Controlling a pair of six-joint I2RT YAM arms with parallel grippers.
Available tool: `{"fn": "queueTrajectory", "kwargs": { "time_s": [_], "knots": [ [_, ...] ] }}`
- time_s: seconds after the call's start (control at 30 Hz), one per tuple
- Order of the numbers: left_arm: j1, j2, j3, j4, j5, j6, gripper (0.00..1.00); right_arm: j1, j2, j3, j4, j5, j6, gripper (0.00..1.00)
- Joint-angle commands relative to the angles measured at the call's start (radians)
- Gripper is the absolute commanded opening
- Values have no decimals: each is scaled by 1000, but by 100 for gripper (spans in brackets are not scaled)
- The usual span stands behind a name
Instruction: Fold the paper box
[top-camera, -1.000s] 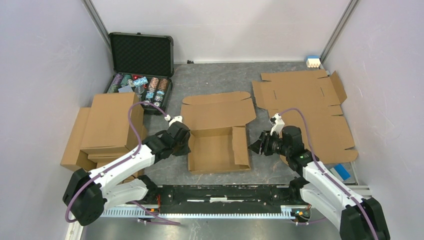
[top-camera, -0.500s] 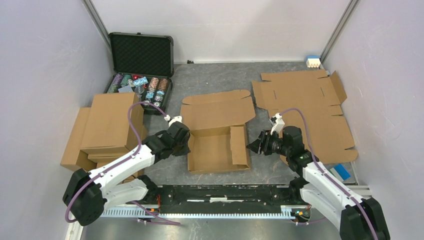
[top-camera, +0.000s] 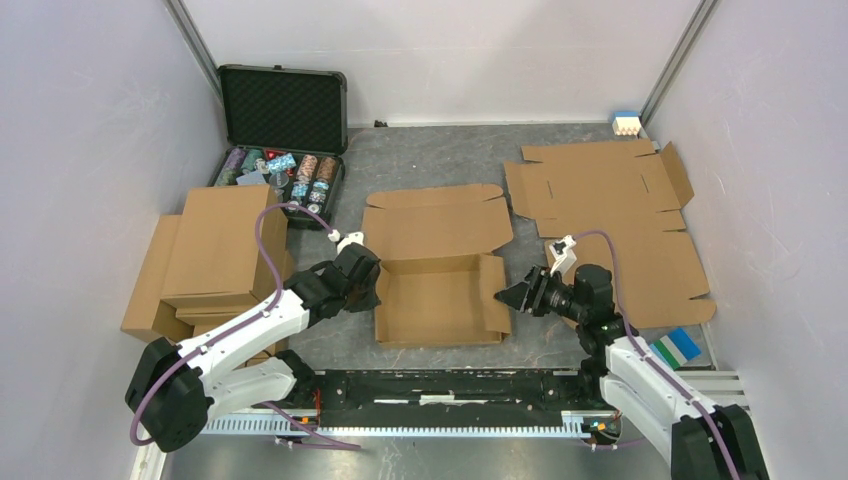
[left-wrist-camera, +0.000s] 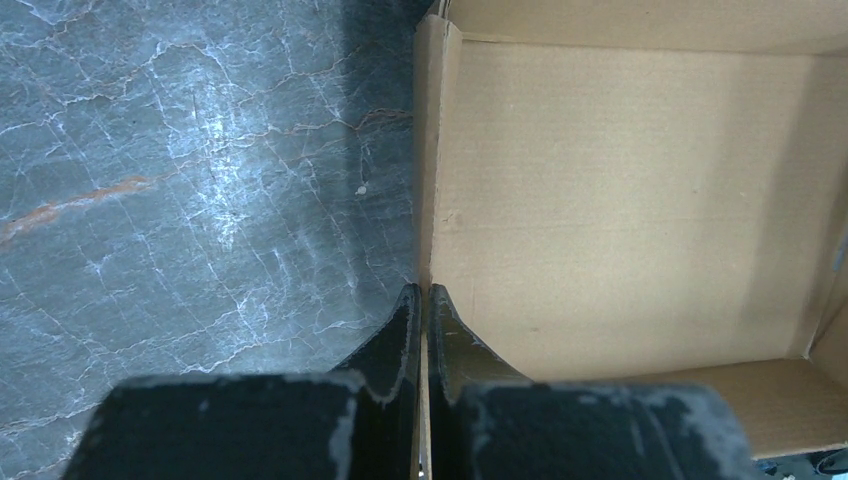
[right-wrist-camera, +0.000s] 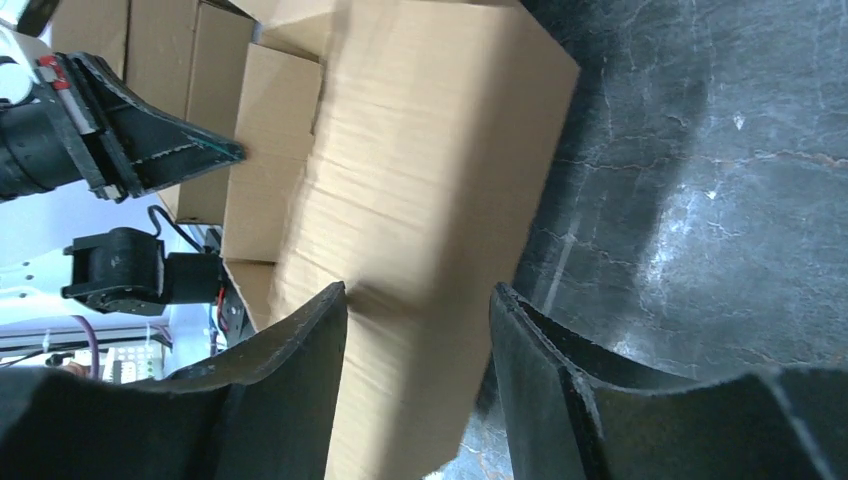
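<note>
The paper box (top-camera: 440, 300) is a brown cardboard blank, partly folded, in the middle of the table. Its lid panel (top-camera: 437, 222) lies flat behind the tray. My left gripper (top-camera: 377, 291) is shut on the box's upright left wall; in the left wrist view (left-wrist-camera: 421, 291) the wall's edge runs between the closed fingers, and the box floor (left-wrist-camera: 620, 200) lies to the right. My right gripper (top-camera: 506, 296) is open at the box's right side flap (top-camera: 494, 292). In the right wrist view (right-wrist-camera: 418, 292) that flap (right-wrist-camera: 430, 170) stands just ahead of the spread fingers, blurred.
An open black case of poker chips (top-camera: 283, 140) sits at the back left. A stack of folded cardboard boxes (top-camera: 215, 250) stands left of my left arm. Flat cardboard blanks (top-camera: 610, 210) lie at the right. A small blue-and-white item (top-camera: 626, 123) sits at the back right, another (top-camera: 678, 346) at the near right.
The box's right flap has swung from leaning inward over the floor to standing further out to the right. My right gripper has turned a little and opened a bit wider. The left arm is unmoved.
</note>
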Motion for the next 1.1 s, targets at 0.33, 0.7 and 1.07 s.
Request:
{"fn": "queueTrajectory", "kwargs": {
  "time_s": [0.33, 0.7, 1.07],
  "knots": [
    [-3, -6, 5, -12, -6, 10, 2, -24, 22, 26, -4, -60, -60, 63],
    [-11, 18, 11, 8, 7, -1, 2, 64, 84, 183, -284, 111, -276, 69],
    [-40, 29, 25, 6, -22, -16, 2, 246, 196, 345, -455, 384, -289, 73]
  ]
}}
